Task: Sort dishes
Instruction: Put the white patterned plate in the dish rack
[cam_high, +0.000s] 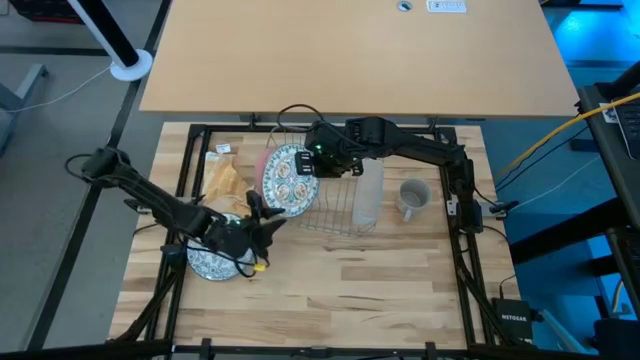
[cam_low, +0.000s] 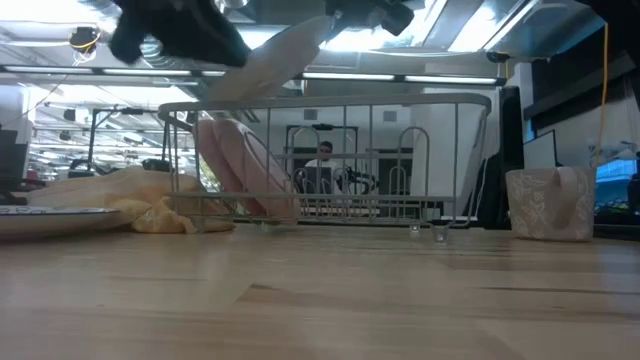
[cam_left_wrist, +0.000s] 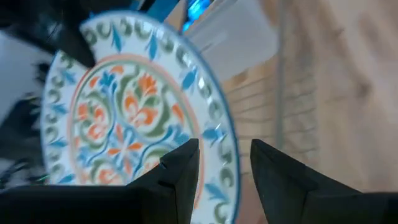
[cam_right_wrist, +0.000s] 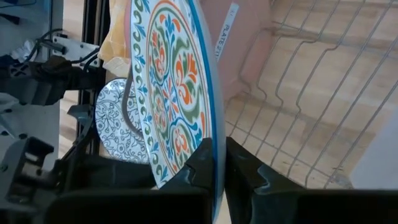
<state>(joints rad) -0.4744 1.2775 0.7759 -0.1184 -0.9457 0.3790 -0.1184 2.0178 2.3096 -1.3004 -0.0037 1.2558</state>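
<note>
A plate with a blue-green and orange pattern stands on edge, tilted, above the silver wire rack; its white underside shows in the low view. My right gripper is shut on it. My left gripper is open at the plate's near-left rim, its fingers on either side of that rim. Pink plates lean on edge in the rack's left end. A small grey mug stands on the table right of the rack. My right gripper pinches the patterned plate's rim between its two fingers, one on the patterned face and one on the underside. It comes from the table's far right side. The plate is on edge, tilted, lifted above the rack's top rail. Whether my left gripper touches the plate, I cannot tell.
A second blue-patterned plate lies flat on the table under my left arm. A yellow-tan cloth lies left of the rack. A long whitish bin sits in the rack's right part. The near half of the table is bare wood.
</note>
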